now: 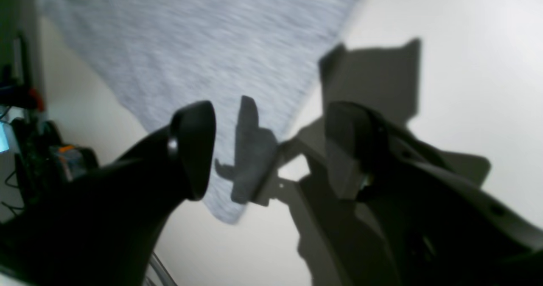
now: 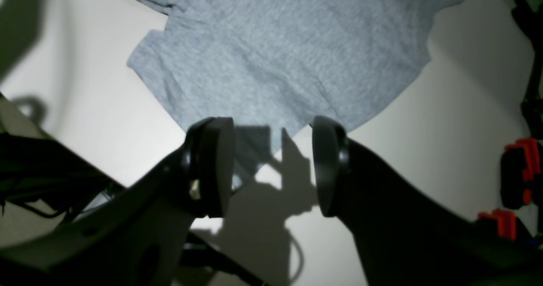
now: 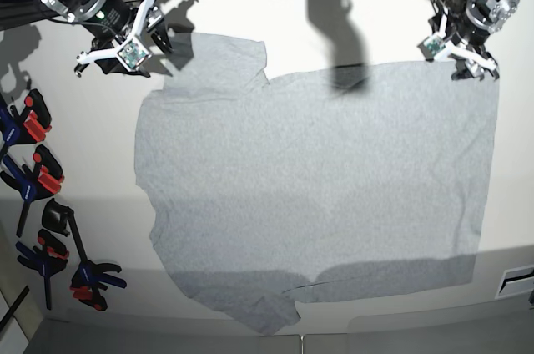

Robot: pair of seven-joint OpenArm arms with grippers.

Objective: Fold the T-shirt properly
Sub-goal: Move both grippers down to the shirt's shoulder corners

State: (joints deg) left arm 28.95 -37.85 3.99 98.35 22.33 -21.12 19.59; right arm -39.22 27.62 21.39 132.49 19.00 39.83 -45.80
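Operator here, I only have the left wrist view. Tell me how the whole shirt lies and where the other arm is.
Observer: The T-shirt is spread flat on the table, plain grey side up, both sleeves toward the base view's left.
Operator: Report the other gripper.
Observer: The right gripper is open and empty, poised above the edge of a sleeve, not touching it as far as I can tell.
Operator: Say where my own arm sits on the shirt.
Observer: Your left gripper is at the hem corner, top right in the base view, jaws open.
Operator: List anything else on the table.
Observer: A row of clamps lies along the base view's left edge, clear of the shirt.
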